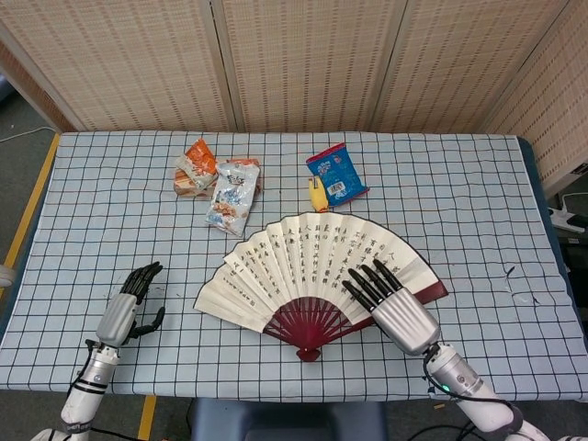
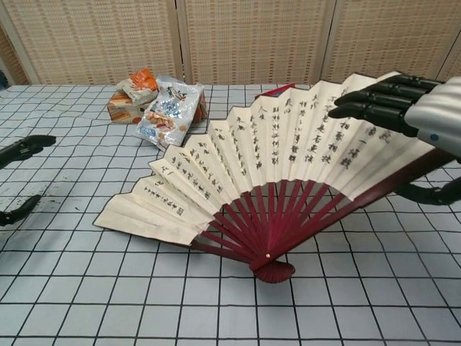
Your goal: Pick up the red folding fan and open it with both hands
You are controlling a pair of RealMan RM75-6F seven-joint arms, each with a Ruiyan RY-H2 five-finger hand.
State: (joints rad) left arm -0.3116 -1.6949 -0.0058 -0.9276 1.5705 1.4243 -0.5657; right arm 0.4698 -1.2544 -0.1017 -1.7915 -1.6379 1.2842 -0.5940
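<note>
The counter (image 1: pixel 478 202) has a white cloth with black squares on it. Tilted up over it is the big red folding fan (image 1: pixel 317 266) with cream paper and black writing. It is spread wide open, near the front edge, with its red sticks meeting at the bottom.

My right hand (image 1: pixel 390 299) holds the fan at its right end. My dark fingers (image 2: pixel 374 101) lie flat on top of the paper and my thumb sits under the red edge stick.

My left hand (image 1: pixel 129 308) is well apart from the fan, out to the left. It holds nothing and its fingers are apart.

Farther back lie a silver snack bag (image 1: pixel 234 195), an orange snack bag (image 1: pixel 195 167), a blue snack bag (image 1: pixel 336 172) and a small yellow toy (image 1: pixel 317 195).
</note>
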